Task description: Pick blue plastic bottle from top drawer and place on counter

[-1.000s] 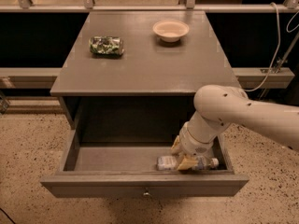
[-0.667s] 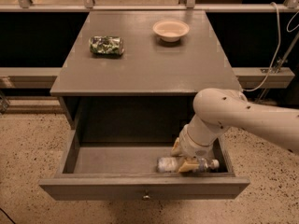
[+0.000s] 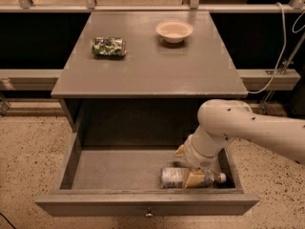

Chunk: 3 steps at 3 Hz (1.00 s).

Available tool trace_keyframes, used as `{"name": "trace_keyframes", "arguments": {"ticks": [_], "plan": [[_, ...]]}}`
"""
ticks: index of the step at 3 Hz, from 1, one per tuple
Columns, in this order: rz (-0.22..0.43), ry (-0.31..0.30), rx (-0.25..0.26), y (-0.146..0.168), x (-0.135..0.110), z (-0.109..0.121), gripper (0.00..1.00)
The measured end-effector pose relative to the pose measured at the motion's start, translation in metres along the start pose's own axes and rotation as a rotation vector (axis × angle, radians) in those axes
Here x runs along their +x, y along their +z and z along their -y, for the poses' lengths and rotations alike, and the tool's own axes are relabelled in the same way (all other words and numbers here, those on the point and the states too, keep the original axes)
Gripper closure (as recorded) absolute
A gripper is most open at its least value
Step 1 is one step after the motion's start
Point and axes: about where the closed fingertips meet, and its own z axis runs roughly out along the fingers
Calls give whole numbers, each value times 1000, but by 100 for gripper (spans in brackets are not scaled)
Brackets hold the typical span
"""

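The blue plastic bottle point(image 3: 171, 177) lies on its side in the front right of the open top drawer point(image 3: 147, 204), white cap pointing right. My gripper point(image 3: 187, 166) reaches down into the drawer from the right and sits right at the bottle's middle, covering part of it. The arm's white wrist hides the area just behind the bottle. The counter point(image 3: 152, 66) above the drawer is a flat grey top.
A green-and-white can point(image 3: 108, 46) lies on the counter's left back. A beige bowl point(image 3: 174, 30) stands at its right back. The drawer's left half point(image 3: 114, 168) holds nothing visible. A white cable point(image 3: 281, 56) hangs at the right.
The gripper stays at the bottle in the drawer's front right. The drawer front sits slightly lower in view than before. The bottle has not visibly lifted.
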Motion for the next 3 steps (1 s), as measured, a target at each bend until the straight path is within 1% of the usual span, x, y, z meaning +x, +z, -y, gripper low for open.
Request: {"name": "trace_keyframes", "arguments": {"ticks": [1, 2, 3], "plan": [[-3, -6, -4, 13, 3, -9, 34], [14, -3, 9, 9, 4, -13, 65], [67, -12, 37, -32, -8, -3, 90]]}}
